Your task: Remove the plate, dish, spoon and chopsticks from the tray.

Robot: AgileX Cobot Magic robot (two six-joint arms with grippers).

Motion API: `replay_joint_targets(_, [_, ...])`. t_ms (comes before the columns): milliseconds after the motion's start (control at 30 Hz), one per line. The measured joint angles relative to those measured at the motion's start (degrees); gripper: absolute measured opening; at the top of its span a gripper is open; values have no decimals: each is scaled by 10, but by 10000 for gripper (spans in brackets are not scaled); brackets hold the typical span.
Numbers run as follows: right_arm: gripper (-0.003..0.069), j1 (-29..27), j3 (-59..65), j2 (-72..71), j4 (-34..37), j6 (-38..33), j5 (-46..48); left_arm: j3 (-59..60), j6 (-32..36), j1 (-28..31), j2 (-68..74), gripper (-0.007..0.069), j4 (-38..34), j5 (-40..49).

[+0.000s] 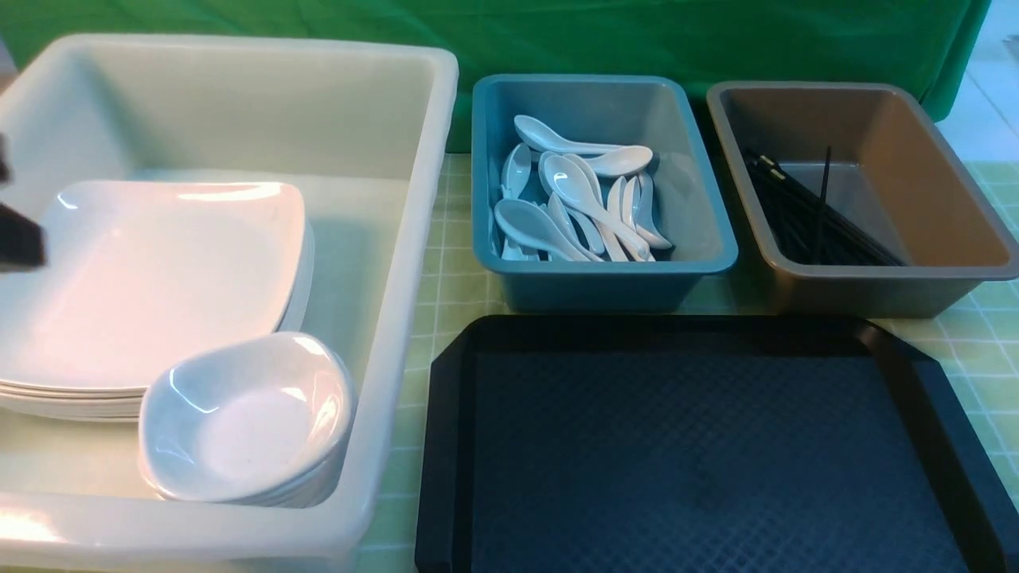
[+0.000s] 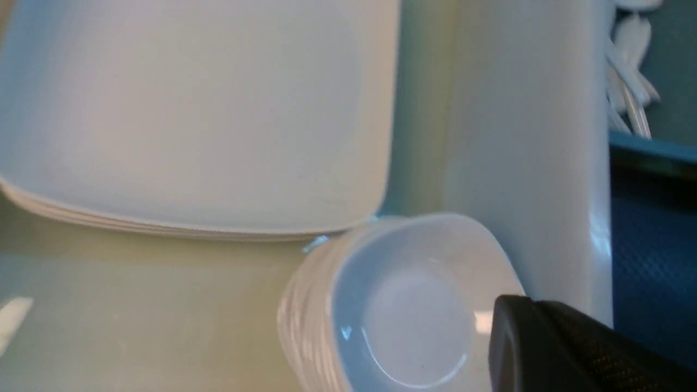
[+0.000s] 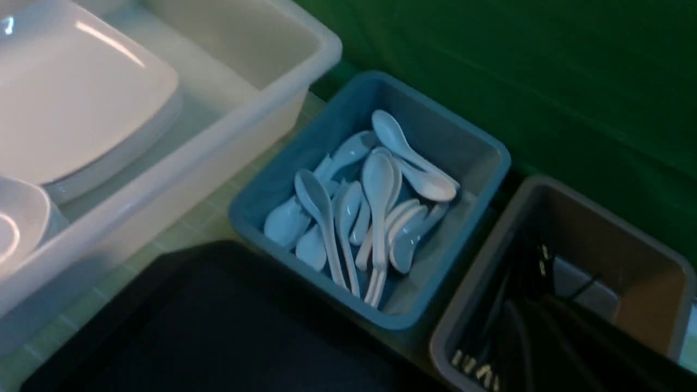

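The black tray (image 1: 446, 446) lies at the front with nothing on it. A stack of large white plates (image 1: 159, 278) and a stack of small deep dishes (image 1: 247, 418) sit in the white bin (image 1: 414, 239). Several white spoons (image 1: 573, 199) lie in the blue bin (image 1: 605, 282). Black chopsticks (image 1: 812, 215) lie in the grey bin (image 1: 892, 286). My left gripper (image 1: 20, 239) shows at the far left edge over the plates. In its wrist view the left gripper (image 2: 523, 337) is shut, empty, well above the dishes (image 2: 403, 316). My right gripper (image 3: 531, 310) hangs shut over the chopsticks (image 3: 517, 283).
The three bins stand in a row behind and to the left of the tray on a green checked tablecloth (image 1: 454, 278). A green cloth (image 1: 637, 40) hangs as a backdrop behind them. The right arm is outside the front view.
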Motion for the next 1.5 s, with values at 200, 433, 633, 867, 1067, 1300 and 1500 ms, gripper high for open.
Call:
replay_joint_targets(200, [8,-23,232,-194,-12,27,-145,0,-1,-100,0,-1,14,-2])
replay_joint_targets(433, [8,-26,437,-416,-19,15,-217,0,-1,-124,-1,-2,24,-9])
replay_joint_targets(633, [8,-26,602,-579,-16,27,-294,0,-1,-124,-1,-6,37,-17])
replay_joint_targets(867, [7,-26,782,-643,48,37,-463,0,0,-124,-1,-6,44,-26])
replay_joint_targets(1067, [7,-26,849,-625,78,39,-562,0,8,-124,-1,-6,48,-26])
replay_joint_targets(1300, [1,-26,853,-619,80,-3,-576,0,12,-124,-1,-6,48,-27])
replay_joint_targets(1500, [1,-26,853,-619,80,-26,-561,0,12,-124,-1,-6,48,-27])
